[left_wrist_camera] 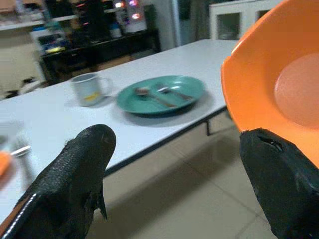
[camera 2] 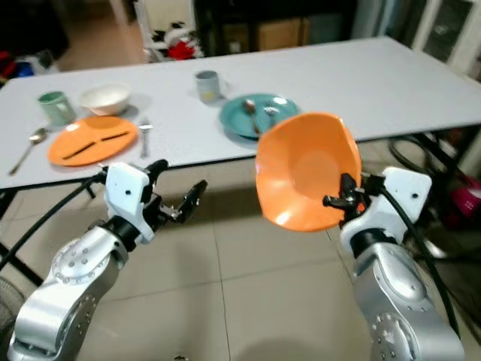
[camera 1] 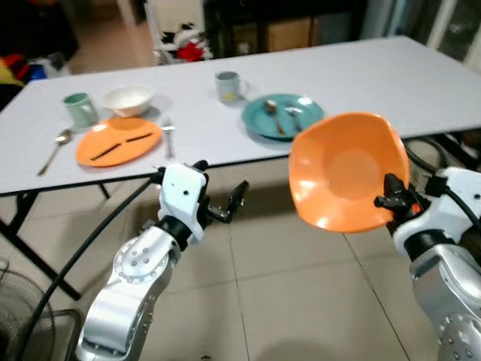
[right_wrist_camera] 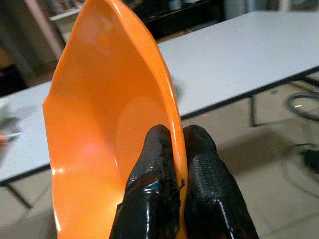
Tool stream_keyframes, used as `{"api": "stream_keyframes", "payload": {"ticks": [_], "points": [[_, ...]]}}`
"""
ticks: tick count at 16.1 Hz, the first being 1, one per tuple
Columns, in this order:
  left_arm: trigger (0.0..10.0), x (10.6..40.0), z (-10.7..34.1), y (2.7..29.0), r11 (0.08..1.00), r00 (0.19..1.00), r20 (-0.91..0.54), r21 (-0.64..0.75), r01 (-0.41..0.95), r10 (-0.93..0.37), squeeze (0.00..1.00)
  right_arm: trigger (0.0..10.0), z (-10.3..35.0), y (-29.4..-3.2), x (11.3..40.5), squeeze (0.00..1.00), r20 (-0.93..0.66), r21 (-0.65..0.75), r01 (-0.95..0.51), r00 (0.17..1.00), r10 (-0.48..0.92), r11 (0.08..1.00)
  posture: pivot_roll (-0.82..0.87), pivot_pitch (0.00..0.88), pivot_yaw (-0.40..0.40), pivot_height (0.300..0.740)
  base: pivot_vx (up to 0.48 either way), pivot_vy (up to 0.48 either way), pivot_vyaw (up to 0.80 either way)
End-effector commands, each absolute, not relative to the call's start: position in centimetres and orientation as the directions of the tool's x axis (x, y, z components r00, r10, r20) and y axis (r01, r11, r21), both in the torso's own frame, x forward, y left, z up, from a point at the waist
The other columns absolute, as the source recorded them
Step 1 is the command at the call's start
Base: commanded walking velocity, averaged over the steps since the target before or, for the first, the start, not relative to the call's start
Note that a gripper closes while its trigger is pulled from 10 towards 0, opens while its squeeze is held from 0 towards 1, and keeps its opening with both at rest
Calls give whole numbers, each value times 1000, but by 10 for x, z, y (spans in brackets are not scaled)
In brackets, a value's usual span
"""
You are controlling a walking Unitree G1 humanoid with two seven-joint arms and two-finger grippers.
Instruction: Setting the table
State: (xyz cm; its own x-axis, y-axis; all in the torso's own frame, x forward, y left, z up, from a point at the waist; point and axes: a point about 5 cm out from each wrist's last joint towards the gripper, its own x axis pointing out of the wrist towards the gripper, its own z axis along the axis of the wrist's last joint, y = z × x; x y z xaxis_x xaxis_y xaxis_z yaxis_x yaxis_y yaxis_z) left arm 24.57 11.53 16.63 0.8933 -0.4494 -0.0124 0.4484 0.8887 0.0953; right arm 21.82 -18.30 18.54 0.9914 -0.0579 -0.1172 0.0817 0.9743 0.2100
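My right gripper (right_wrist_camera: 172,164) pinches the orange bowl (camera 1: 347,171) by its rim, on edge, short of the table (camera 1: 376,83), teal plate (camera 1: 282,116) ahead-left; left gripper (camera 1: 219,197) open, empty.

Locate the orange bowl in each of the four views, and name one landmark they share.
Left eye: orange bowl, centre-right, pinched by the right end effector.
Right eye: centre.
Left wrist: right edge.
Right wrist: left half, rim between the fingers.
Landmark: white table.

Domestic dining area: long white folding surface (camera 1: 361,75) laid with plates, mugs (camera 1: 228,85) and cutlery; tiled floor (camera 1: 285,301); dark shelving (left_wrist_camera: 99,45) with clutter behind; white cabinet (left_wrist_camera: 234,20) alongside
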Motion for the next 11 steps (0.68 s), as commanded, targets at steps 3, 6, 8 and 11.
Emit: {"api": "stream_keyframes", "payload": {"ticks": [3, 6, 8, 11], "points": [[10000, 248, 169, 118, 894, 899, -3, 106, 436, -438, 0, 10000, 196, -176, 218, 0, -55, 216, 25, 998, -14, 976, 18, 0, 68, 740, 305, 0, 0], [10000, 248, 169, 117, 893, 898, -2, 106, 438, -441, 0, 10000, 197, -176, 219, 0, -52, 214, 22, 999, -11, 977, 17, 0, 68, 740, 304, 0, 0], [10000, 247, 169, 117, 891, 896, -3, 104, 442, -444, 0, 10000, 197, -176, 219, 0, -56, 213, 17, 998, -5, 977, 16, 0, 67, 740, 304, 0, -497], [10000, 246, 168, 118, 894, 899, -4, 102, 436, -438, 0, 10000, 197, -177, 219, 0, -56, 209, 18, 998, -7, 978, 16, 0, 60, 740, 304, 0, -348]]}}
